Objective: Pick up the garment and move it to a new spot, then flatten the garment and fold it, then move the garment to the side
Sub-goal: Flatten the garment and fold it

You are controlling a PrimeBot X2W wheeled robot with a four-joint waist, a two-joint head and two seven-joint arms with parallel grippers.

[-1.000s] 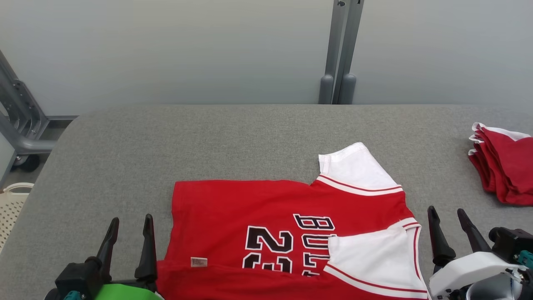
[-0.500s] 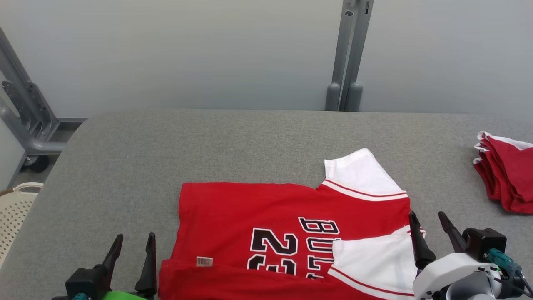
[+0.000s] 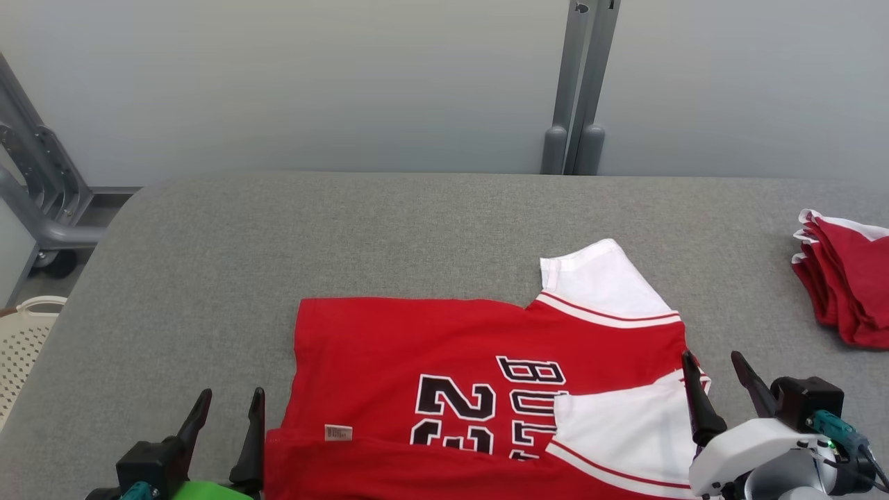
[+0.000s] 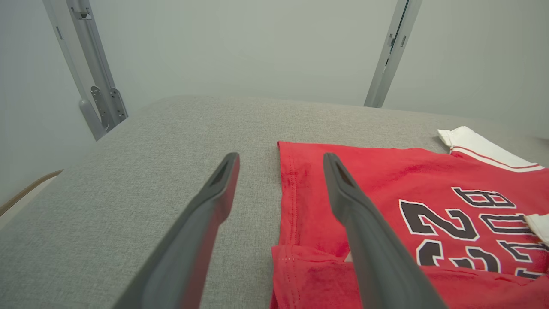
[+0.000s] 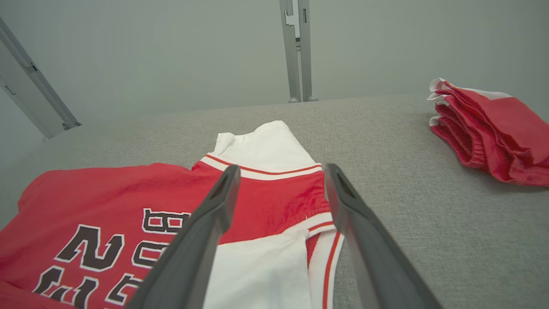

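With the left gripper (image 3: 233,392) and right gripper (image 3: 711,355) spread empty, the fold of the red-and-white printed jersey (image 3: 444,347) may be undone if only one layer is pinched.

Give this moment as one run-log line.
jersey: flat on table, near sleeve folded in | left gripper: open, at hem | right gripper: open, at collar edge | red pile: far right

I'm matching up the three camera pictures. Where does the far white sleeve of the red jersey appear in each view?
Head view: the far white sleeve of the red jersey lies right of centre, at mid-height.
Left wrist view: it is at the right edge, just above mid-height.
Right wrist view: it is near the centre, just above mid-height.
Shared landmark: the grey upright metal post beyond it.
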